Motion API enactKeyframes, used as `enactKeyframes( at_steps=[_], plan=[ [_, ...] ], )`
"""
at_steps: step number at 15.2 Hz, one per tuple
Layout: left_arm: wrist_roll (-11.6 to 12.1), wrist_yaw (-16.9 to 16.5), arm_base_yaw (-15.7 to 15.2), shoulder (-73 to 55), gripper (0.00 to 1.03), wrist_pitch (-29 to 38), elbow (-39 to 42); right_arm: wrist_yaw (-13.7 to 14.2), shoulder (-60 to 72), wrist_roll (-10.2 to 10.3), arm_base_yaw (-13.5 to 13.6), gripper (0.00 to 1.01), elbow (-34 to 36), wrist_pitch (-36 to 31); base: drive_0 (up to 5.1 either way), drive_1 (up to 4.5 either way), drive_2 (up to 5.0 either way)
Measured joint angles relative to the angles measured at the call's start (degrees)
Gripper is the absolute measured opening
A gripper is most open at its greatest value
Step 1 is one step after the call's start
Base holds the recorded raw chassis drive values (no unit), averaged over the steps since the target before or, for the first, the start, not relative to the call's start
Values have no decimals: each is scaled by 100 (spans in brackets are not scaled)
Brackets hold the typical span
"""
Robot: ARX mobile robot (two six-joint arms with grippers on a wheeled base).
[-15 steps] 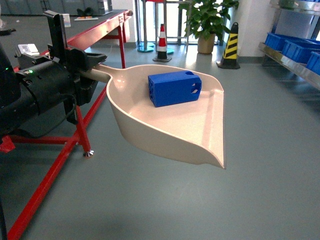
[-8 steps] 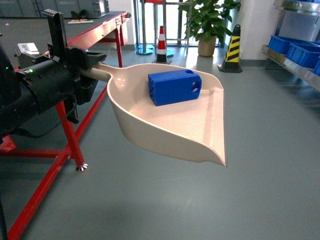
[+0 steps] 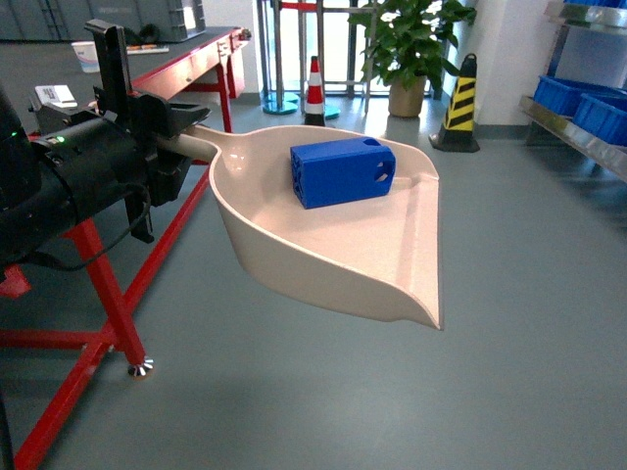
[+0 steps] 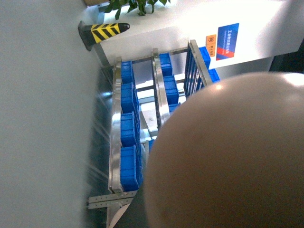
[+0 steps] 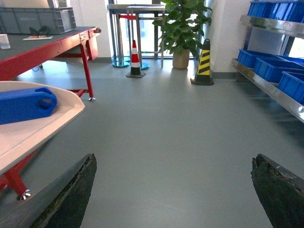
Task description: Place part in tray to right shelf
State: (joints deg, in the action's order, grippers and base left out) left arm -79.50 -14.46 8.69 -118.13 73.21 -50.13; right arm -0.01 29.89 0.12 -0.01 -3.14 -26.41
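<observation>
Red table (image 3: 186,69) shifts left in head view since earlier, right shelf (image 3: 578,132) slides further right | left tool (image 3: 167,122) clenched on tray (image 3: 392,264) handle | part (image 3: 341,172) lies in tray, far side | right tool (image 5: 173,190) released, holding nothing

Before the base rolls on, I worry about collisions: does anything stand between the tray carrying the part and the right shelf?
Nothing visible does. Bare floor lies between the tray with the part and the right shelf; the striped cone stands beyond, by the wall.
</observation>
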Motion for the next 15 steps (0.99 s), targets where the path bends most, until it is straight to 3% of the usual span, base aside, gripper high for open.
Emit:
enactKeyframes(
  at_steps=[11,15],
  plan=[
    [0,11,2,0,14,7,0,0,0,0,0,98,0,-7,8,391,-375],
    [0,72,-74,0,14,39,0,-2,13,0,0,98,0,-17,-120,-120,-120]
  ],
)
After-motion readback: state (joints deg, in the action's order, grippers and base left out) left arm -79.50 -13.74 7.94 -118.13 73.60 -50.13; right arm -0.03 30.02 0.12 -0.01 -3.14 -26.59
